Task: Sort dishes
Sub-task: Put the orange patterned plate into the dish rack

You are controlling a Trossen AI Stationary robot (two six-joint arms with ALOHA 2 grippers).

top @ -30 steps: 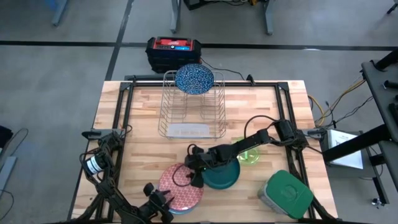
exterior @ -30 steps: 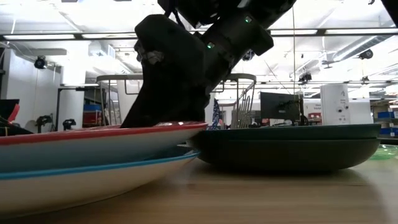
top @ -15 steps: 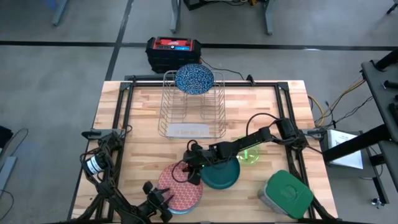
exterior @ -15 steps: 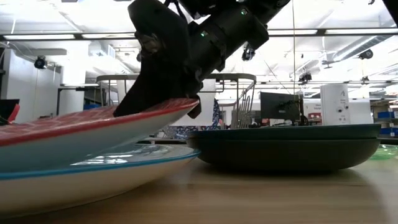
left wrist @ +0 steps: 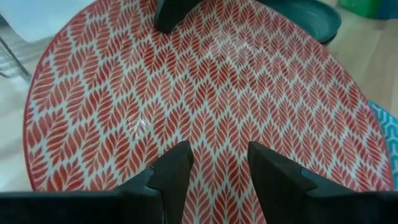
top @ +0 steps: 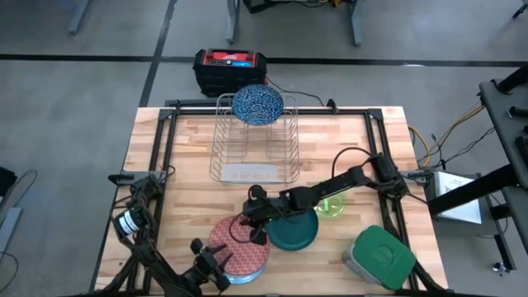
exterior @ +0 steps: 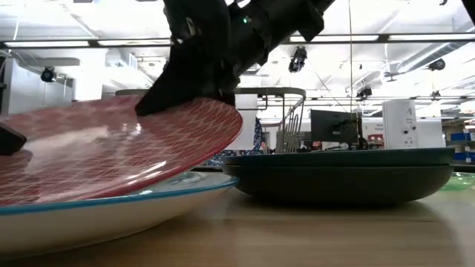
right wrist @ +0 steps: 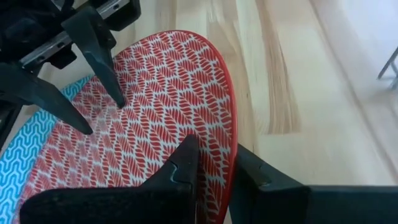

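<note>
While the right gripper (top: 252, 221) pinches the rim of the red-patterned plate (top: 238, 250) and tilts it up off the light blue plate (exterior: 111, 215) near the tabletop's (top: 190, 157) front edge, the left gripper (left wrist: 214, 168) hovers spread over its near side.

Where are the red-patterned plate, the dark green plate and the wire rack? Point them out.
red-patterned plate (top: 237, 257), high view, patterned face.
dark green plate (top: 295, 235), high view, bare inner face.
wire rack (top: 252, 172), high view, front wire edge.
</note>
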